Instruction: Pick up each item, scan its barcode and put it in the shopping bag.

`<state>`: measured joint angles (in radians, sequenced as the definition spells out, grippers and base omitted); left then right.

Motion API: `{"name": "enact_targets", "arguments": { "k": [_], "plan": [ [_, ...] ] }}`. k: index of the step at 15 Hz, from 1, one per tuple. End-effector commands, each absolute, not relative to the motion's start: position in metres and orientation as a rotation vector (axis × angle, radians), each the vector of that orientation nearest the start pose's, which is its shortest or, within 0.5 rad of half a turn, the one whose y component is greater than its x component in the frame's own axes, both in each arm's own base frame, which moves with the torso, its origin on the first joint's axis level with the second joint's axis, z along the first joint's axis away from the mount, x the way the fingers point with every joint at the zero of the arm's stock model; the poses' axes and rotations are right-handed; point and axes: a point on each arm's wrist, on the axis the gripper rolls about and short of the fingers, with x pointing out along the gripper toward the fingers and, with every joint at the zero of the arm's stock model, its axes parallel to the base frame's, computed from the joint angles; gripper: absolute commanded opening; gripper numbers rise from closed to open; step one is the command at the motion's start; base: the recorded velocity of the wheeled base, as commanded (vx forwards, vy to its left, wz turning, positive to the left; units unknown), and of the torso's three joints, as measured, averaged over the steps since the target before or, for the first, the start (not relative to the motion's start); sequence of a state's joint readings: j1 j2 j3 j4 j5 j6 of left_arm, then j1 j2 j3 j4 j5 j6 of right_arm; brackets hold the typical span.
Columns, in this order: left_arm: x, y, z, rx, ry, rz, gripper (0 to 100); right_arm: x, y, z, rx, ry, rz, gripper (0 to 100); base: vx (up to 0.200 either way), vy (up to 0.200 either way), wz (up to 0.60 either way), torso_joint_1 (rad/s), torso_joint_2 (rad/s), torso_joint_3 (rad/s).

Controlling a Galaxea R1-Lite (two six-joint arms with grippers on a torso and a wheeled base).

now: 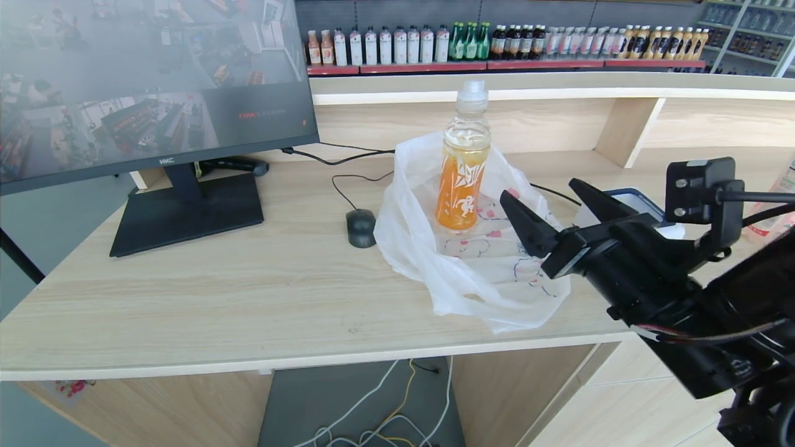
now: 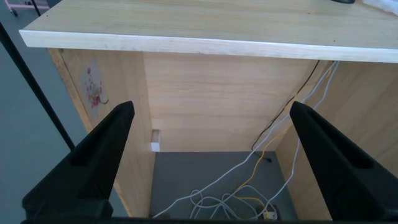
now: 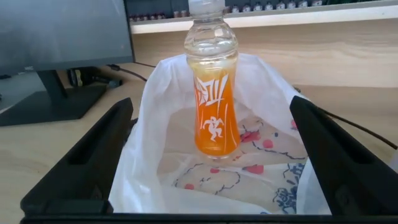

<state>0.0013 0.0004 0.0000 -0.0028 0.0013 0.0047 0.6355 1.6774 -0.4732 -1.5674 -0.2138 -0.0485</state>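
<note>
while the orange drink bottle (image 1: 463,167) stands upright inside the white shopping bag (image 1: 484,273), the right gripper (image 1: 540,189) hangs just beside the bag, on the side toward the right edge of the counter (image 1: 217,298). its two black fingers (image 1: 522,220) are spread wide apart and nothing is between them. in the right wrist view this gripper (image 3: 211,106) looks straight at the bottle (image 3: 214,118), and the bag (image 3: 155,124) rises around the bottle's lower half with its mouth open.

the bottle has a white cap, a clear upper part and an orange label with a white drawing. the bag lies near the middle of the counter, a little toward the right edge. its crumpled front part comes close to the front edge, and it carries small red and blue prints.

the left gripper (image 2: 211,109) is lower than the counter's front edge. its fingers (image 2: 106,149) are also wide apart and hold nothing, and they face the wooden panel under the counter, where white and yellow cables (image 2: 249,186) hang down.

a black mouse (image 1: 361,227) lies just beside the bag, on its left side. a monitor (image 1: 143,81) stands at the back left corner, and a black handheld device (image 1: 233,165) lies behind its foot. rows of bottles (image 1: 497,43) fill the shelf beyond the back edge.
</note>
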Motion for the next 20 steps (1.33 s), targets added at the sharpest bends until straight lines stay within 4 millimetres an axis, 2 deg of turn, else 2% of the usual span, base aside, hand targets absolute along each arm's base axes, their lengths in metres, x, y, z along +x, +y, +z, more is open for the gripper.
{"name": "enact_targets", "arguments": {
  "k": [1, 6, 10, 12, 13, 20],
  "plan": [
    [-0.023, 0.0, 0.076, 0.005, -0.003, 0.002, 100, 0.198, 0.15, 0.189, 0.094, -0.302, 0.443, 100, 0.0, 0.0, 0.0, 0.0, 0.0, 0.0],
    [-0.023, 0.0, 0.076, 0.006, -0.002, 0.003, 100, 0.199, 0.153, 0.189, 0.136, -0.292, 0.459, 100, 0.0, 0.0, 0.0, 0.0, 0.0, 0.0],
    [-0.023, 0.0, 0.076, 0.005, -0.003, 0.0, 100, 0.19, 0.159, 0.185, 0.119, -0.276, 0.497, 100, 0.0, 0.0, 0.0, 0.0, 0.0, 0.0],
    [-0.023, 0.0, 0.076, 0.002, -0.003, 0.003, 100, 0.196, 0.166, 0.189, 0.118, -0.301, 0.498, 100, -0.2, 0.0, 0.0, 0.002, 0.0, 0.005],
    [-0.023, 0.0, 0.076, 0.002, -0.003, 0.003, 100, 0.197, 0.167, 0.191, 0.122, -0.306, 0.498, 100, -0.2, 0.0, 0.0, 0.012, 0.01, -0.002],
    [-0.023, 0.0, 0.076, 0.002, -0.003, 0.002, 100, 0.195, 0.165, 0.192, 0.151, -0.305, 0.496, 100, 0.0, 0.0, 0.0, 0.0, 0.0, 0.0]
  ]
}}
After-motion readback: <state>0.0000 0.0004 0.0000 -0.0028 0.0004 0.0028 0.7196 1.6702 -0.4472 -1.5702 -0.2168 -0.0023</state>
